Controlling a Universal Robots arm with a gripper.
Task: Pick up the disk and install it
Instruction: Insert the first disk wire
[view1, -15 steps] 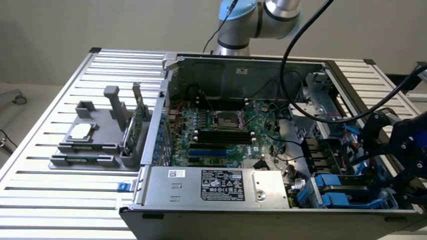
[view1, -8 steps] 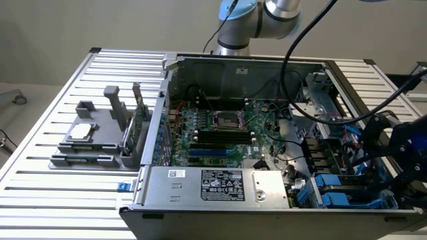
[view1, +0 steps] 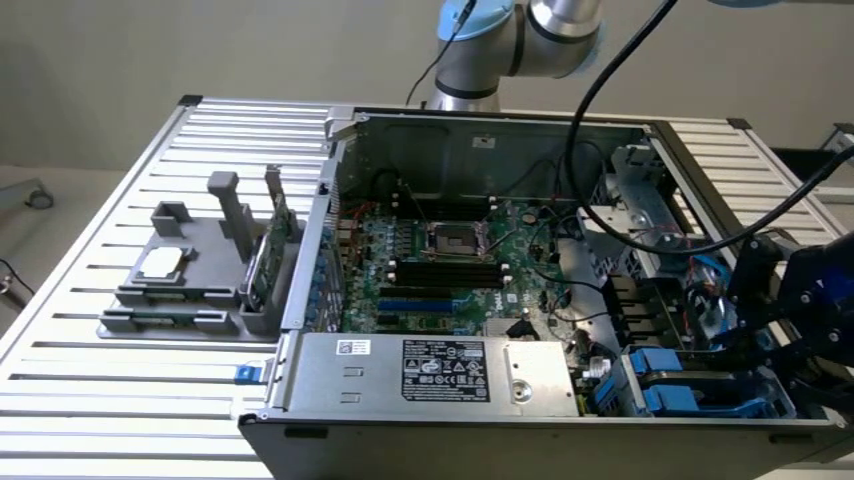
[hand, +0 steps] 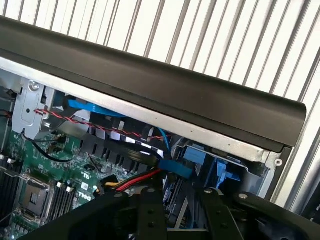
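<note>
Disk (view1: 663, 380): the blue carrier plastic shows in the drive bay at the case's front corner, on the exterior view's right. The metal face and label are too hidden to make out.
Gripper (hand: 181, 202): black, hangs low over that bay, near the blue carrier. Whether it touches the carrier can't be told.
Pincer state: partly open; cannot tell whether it is closing.
Edges: the black case rim (hand: 150, 80) runs along just beside the bay, with a silver sheet-metal lip under it. The table slats carry on past it.
Room for moving: tight. Red-and-black twisted wires (hand: 100, 125), one red-yellow-black bundle (hand: 137, 181) and one blue cable (hand: 165, 140) cross close by the bay. One black cable sags in a loop over the open interior.
Case (view1: 334, 180): one, lid off, lying flat on the table.
Motherboard (view1: 441, 290): one, green, on the case floor, with one CPU socket (view1: 447, 238) near its middle.
Power supply (view1: 427, 370): one silver box with a printed label, at the case's near edge, beside the bay.
Fixture (view1: 174, 300): one grey holder on the table, on the exterior view's left, well apart from the bay.
Chip (view1: 160, 262): one, small, square and silver, lying flat on the fixture.
Card (view1: 280, 245): one, green, upright in the fixture, just beside the case wall.
Table (view1: 80, 400): ribbed aluminium slats.
Arm (view1: 534, 40): one, rising behind the case.
Room: pale plain wall behind.
</note>
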